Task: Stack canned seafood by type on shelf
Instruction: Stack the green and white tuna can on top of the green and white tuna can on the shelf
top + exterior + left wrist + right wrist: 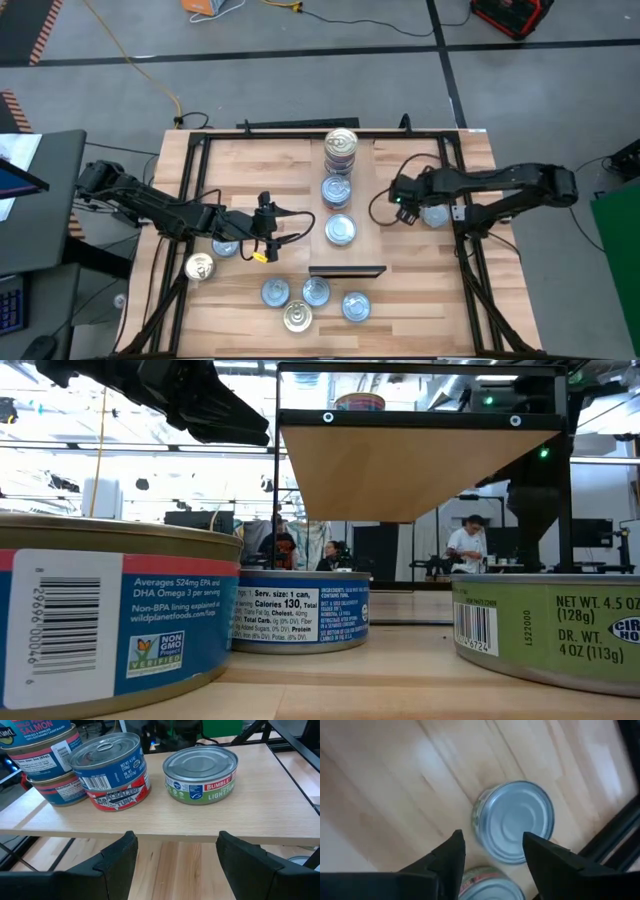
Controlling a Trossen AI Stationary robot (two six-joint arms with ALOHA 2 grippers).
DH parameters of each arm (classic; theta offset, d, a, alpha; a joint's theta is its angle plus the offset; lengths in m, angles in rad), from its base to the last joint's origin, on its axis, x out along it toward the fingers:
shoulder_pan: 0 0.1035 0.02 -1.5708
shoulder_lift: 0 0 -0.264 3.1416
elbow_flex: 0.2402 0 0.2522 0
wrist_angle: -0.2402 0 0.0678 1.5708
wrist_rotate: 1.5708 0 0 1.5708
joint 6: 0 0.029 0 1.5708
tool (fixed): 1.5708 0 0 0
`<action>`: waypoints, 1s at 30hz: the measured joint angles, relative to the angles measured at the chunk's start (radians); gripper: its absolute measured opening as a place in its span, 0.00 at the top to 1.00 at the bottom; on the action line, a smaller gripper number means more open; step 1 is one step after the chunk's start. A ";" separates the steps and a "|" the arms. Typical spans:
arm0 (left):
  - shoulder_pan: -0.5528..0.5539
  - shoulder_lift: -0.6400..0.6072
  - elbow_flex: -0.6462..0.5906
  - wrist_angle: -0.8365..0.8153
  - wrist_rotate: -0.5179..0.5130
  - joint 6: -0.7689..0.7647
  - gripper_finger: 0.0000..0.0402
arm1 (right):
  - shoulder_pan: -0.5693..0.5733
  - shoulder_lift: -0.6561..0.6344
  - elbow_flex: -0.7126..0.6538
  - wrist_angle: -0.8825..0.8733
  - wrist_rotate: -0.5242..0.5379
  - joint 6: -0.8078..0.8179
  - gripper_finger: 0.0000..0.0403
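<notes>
The shelf (345, 255) is a light-wood board with a dark near edge, raised over the table's middle. On it stand a salmon stack (47, 762), a two-tin tuna stack (112, 770) and a single green-label tin (201, 774). My left gripper (176, 840) stands open and about level just left of the shelf (165, 827), nothing between its fingers. My right gripper (492, 840) is open and points down over the table right of the shelf. A silver-topped tin (515, 822) rests on the table just beyond its fingertips, and another tin (487, 887) shows low between the fingers, untouched.
Several loose tins lie on the table in front of the shelf (316, 291) and to its left (200, 266); three stand close to the low camera (300, 610). A black frame (470, 250) runs along the table's sides. People sit in the room behind (465, 545).
</notes>
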 joint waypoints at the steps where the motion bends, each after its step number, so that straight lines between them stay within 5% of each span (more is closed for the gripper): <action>1: 0.000 0.000 0.000 0.000 0.000 0.000 0.36 | 0.009 0.023 0.000 0.004 0.015 0.008 0.42; 14: 0.000 0.000 0.000 -0.006 0.000 0.000 0.36 | -0.040 0.271 0.004 0.065 0.010 0.016 0.59; 22: 0.000 0.000 0.000 -0.013 0.000 0.000 0.36 | 0.022 0.282 0.005 0.073 -0.044 0.015 0.83; 30: 0.000 0.000 0.000 -0.013 0.000 0.000 0.36 | 0.139 0.224 0.001 0.052 -0.117 0.104 0.89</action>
